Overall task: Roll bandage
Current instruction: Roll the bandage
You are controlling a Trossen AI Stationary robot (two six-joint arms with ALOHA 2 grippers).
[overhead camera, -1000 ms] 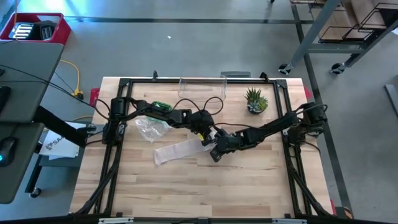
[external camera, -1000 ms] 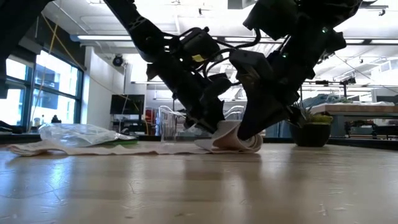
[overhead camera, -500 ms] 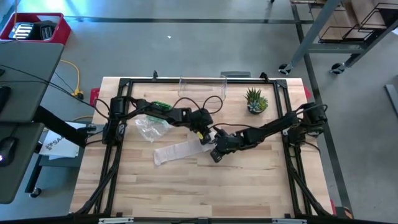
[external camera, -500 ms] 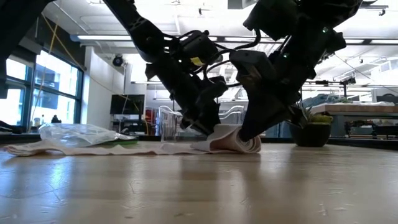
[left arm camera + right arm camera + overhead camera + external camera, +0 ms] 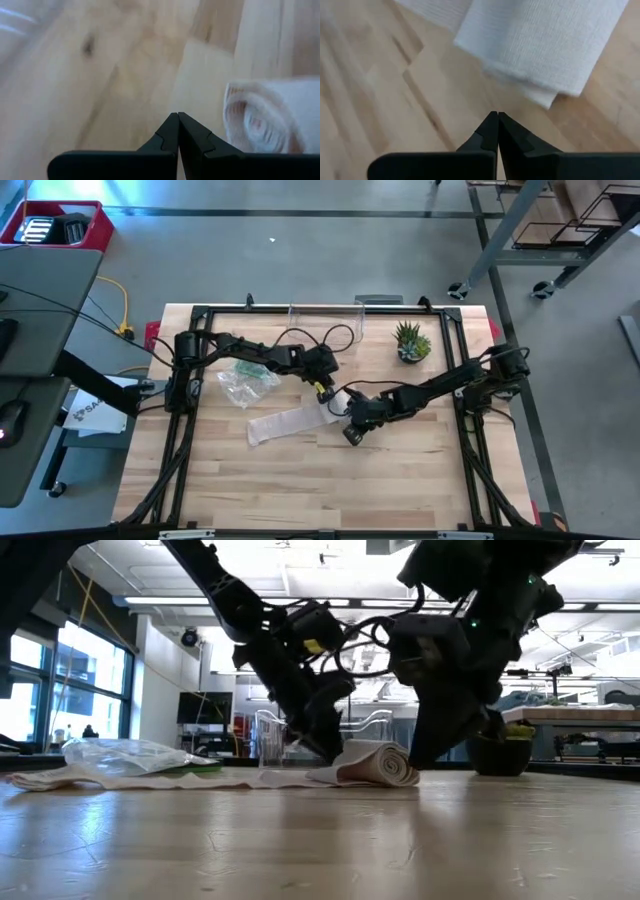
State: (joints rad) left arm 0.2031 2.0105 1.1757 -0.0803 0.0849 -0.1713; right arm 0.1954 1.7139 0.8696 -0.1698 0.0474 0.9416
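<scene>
- High view: bandage point(image 5: 290, 421) mid-table, long axis left-right, rolled end toward right.
- Left gripper point(image 5: 322, 387), right gripper point(image 5: 352, 436): fingers closed, empty; both now low beside roll.

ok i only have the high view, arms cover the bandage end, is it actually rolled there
Observer: yes, the low view shows a rolled end lying on the table, with the flat tail running off toward the plastic bag.
Operator: is either end effector gripping it
Observer: no, the right end effector is shut with the bandage lying clear ahead of its tips.
Operator: and the left
Observer: the left end effector is shut too, the roll's spiral end off to one side of it.
</scene>
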